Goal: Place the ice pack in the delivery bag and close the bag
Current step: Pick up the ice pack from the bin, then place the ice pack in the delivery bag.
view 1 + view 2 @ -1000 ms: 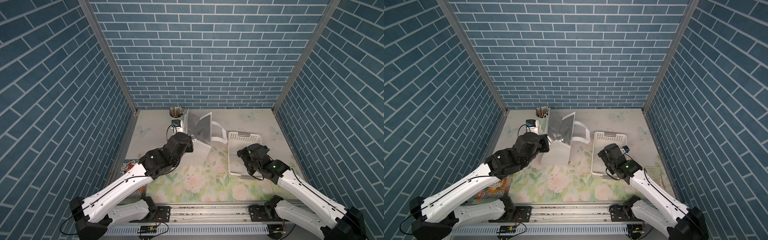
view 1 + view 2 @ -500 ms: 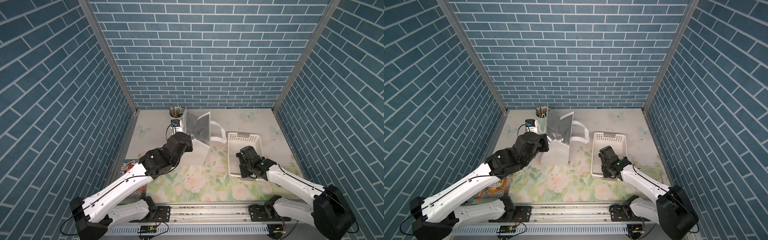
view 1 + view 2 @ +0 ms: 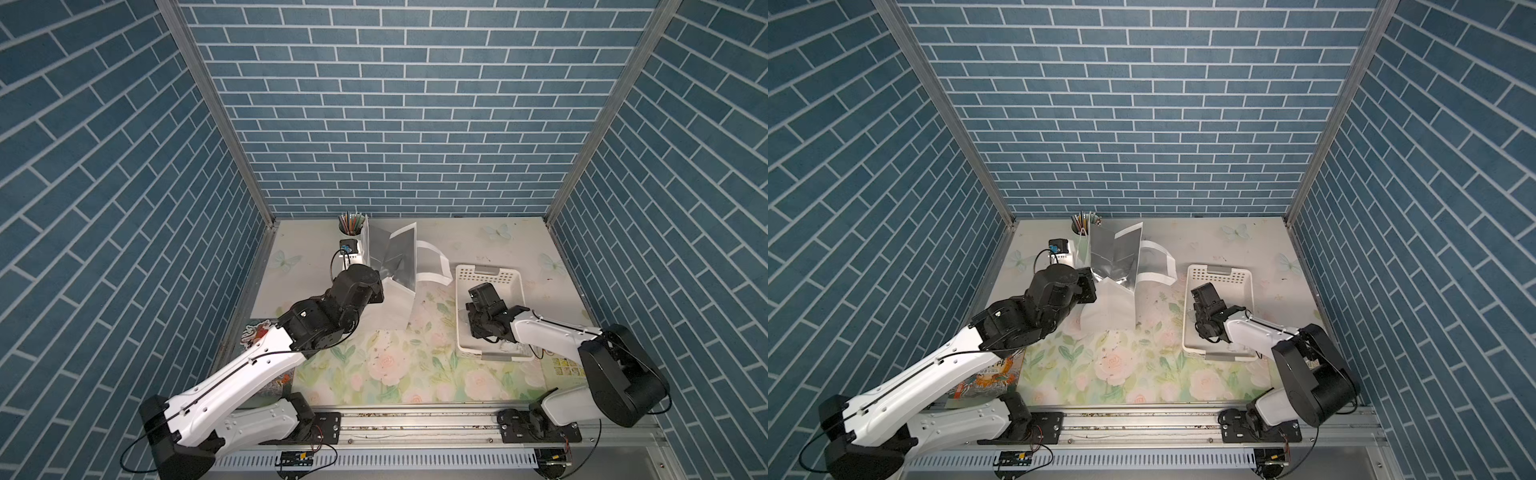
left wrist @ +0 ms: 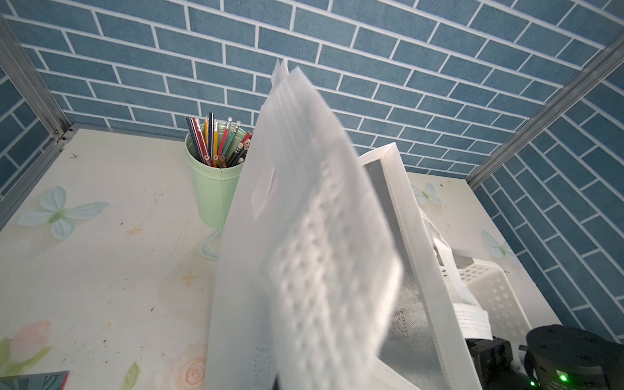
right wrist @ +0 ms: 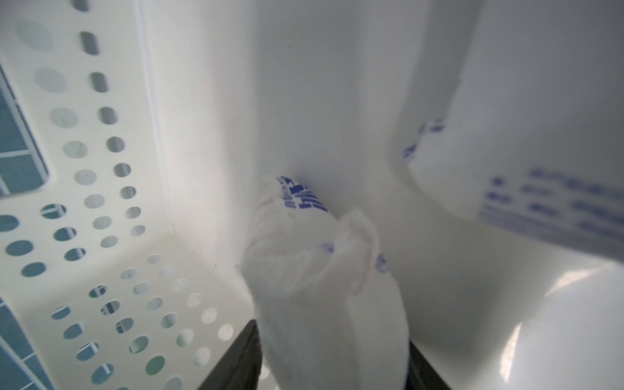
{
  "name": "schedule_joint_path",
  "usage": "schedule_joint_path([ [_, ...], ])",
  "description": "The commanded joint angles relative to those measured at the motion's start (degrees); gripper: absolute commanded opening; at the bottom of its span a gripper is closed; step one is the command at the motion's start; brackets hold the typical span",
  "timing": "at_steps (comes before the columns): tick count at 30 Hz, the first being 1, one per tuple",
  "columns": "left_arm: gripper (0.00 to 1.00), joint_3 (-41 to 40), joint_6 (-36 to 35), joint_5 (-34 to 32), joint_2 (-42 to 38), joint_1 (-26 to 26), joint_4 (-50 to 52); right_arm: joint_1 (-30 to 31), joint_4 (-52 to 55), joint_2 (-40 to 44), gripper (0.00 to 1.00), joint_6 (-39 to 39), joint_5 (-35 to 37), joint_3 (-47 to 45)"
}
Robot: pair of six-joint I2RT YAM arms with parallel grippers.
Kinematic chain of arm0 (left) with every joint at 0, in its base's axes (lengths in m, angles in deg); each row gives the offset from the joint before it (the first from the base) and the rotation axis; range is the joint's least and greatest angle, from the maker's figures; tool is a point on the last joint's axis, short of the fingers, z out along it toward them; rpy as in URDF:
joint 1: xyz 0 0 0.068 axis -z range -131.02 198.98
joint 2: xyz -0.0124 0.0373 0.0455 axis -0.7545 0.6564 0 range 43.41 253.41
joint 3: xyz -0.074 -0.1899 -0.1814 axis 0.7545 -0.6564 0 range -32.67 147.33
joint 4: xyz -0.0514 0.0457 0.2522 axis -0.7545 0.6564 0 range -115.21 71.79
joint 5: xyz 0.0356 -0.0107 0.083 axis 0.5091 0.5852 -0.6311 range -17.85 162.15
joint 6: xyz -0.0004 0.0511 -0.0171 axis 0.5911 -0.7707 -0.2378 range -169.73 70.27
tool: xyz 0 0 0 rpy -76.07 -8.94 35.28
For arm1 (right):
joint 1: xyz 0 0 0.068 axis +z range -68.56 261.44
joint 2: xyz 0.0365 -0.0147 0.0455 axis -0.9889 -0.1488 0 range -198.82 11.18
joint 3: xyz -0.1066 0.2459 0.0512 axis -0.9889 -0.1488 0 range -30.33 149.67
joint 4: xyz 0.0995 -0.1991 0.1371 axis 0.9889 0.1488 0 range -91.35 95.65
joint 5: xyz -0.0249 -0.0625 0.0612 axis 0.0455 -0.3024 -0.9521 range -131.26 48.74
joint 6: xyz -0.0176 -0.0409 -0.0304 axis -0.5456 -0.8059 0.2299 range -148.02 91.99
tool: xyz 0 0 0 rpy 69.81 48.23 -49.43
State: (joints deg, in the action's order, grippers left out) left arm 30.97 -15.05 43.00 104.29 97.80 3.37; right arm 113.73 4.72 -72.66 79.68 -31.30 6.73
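Toward the back of the counter (image 3: 478, 241), in both top views, the delivery bag (image 3: 397, 266) stands upright with its foil-lined mouth gaping. A cup of pencils (image 3: 351, 222) sits just behind it, and a white perforated basket (image 3: 488, 272) is near it on the robot's right. The left arm (image 3: 266, 353) reaches to the bag's near edge, its jaws hidden under the wrist. The right arm (image 3: 548, 332) bends down into the basket and covers the ice pack, which cannot be made out from up here. The left wrist view shows the bag's white wall (image 4: 304, 253) rising from right at the camera's foot. That fits jaws closed together on that wall, propping the mouth open, with the silver lining and a strap showing beyond. The right wrist view looks along the basket's floor and holed wall (image 5: 84, 169). The ice pack (image 5: 320, 287), crumpled and with blue print on its end, sits between the two dark jaws. They are still closing on both its flanks, not yet clamped on it. A second printed pouch (image 5: 540, 189) lies blurred close by. The step in hand is the pick-up from the basket. The next move, I judge, calls for a straight lift clear of the basket wall, then a carry across to above the open mouth. The soft pouch may sag or slip if the hold is shallow.
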Motion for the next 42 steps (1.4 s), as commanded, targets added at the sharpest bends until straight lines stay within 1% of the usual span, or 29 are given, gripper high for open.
schedule_joint_path([
  [1, 0.00, -0.9, -0.6, -0.6, 0.4, -0.6, 0.2, -0.8, 0.8, -4.0, 0.59, -1.7, 1.9, 1.0],
  [2, 0.00, -0.9, -0.6, -0.7, 0.3, -0.7, 0.1, -1.2, 1.0, -5.2, 0.59, -2.3, 1.9, 1.8],
  [4, 0.00, -0.8, -0.6, -0.7, 0.3, -0.9, 0.2, -2.1, 0.6, -7.0, 0.56, -3.5, 1.3, 2.7],
  [6, 0.00, -0.6, -0.6, -0.7, 0.4, -1.0, 0.1, -2.9, -0.1, -8.4, 0.45, -4.8, 0.3, 3.1],
  [9, 0.00, -0.3, -0.7, -0.8, 0.3, -1.2, 0.4, -3.7, 0.5, -9.6, 0.31, -6.4, -0.3, 3.5],
  [12, 0.00, -0.2, -0.8, -1.0, 0.1, -1.4, 0.5, -4.0, 0.8, -9.2, 0.24, -7.0, 0.2, 2.9],
  [14, 0.00, 0.0, -1.0, -1.1, 0.2, -1.5, 0.4, -4.1, 0.7, -8.4, 0.16, -7.6, 0.8, 2.3],
  [17, 0.00, 0.2, -1.2, -1.0, 0.2, -1.6, 0.4, -4.2, 0.1, -6.8, 0.00, -10.1, 1.9, 2.0],
  [19, 0.00, 0.3, -1.2, -1.0, 0.1, -1.6, 0.5, -4.2, -0.9, -5.5, 0.00, -13.7, 2.8, 2.0],
  [20, 0.00, 0.1, -1.2, -0.9, 0.0, -1.6, 0.5, -4.2, -2.5, -4.6, 0.00, -16.9, 3.0, 1.9],
  [23, 0.00, -0.2, -1.5, -0.8, -0.3, -1.7, 0.3, -4.2, -8.3, -1.5, 0.00, -28.4, 2.5, 1.9],
  [25, 0.00, -0.3, -1.6, -0.7, -0.5, -1.7, 0.3, -4.2, -13.4, 1.6, 0.00, -37.8, 1.7, 1.5],
  [28, 0.00, -0.3, -1.8, -0.4, -1.0, -1.7, 0.0, -4.1, -19.6, 8.7, 0.00, -47.6, 0.1, -0.1],
  [31, 0.00, -0.3, -1.8, -0.1, -1.3, -1.7, -0.1, -4.1, -28.9, 18.8, 0.00, -56.2, -3.6, -2.7],
  [32, 0.00, -0.3, -1.8, 0.1, -1.4, -1.7, -0.2, -4.0, -30.0, 21.6, 0.00, -59.2, -5.1, -2.4],
  [34, 0.00, -0.4, -2.0, 0.2, -1.4, -1.7, -0.4, -3.9, -29.6, 25.0, 0.00, -65.6, -9.5, 0.9],
  [37, 0.00, -0.4, -2.1, 0.3, -1.6, -1.7, -0.7, -1.5, -24.5, 25.3, 0.00, -73.7, -16.6, 9.7],
  [38, 0.00, -0.4, -2.0, 0.5, -1.8, -1.7, -0.8, 0.5, -22.6, 24.4, 0.00, -76.6, -18.0, 13.2],
  [40, 0.00, -0.7, -1.9, 0.9, -2.1, -1.7, -1.1, 6.8, -14.5, 19.7, 0.00, -84.0, -18.3, 22.8],
  [42, 0.00, -1.0, -1.9, 1.5, -2.3, -1.7, -1.7, 10.1, -8.1, 14.2, 0.00, -87.2, -20.8, 31.2],
])
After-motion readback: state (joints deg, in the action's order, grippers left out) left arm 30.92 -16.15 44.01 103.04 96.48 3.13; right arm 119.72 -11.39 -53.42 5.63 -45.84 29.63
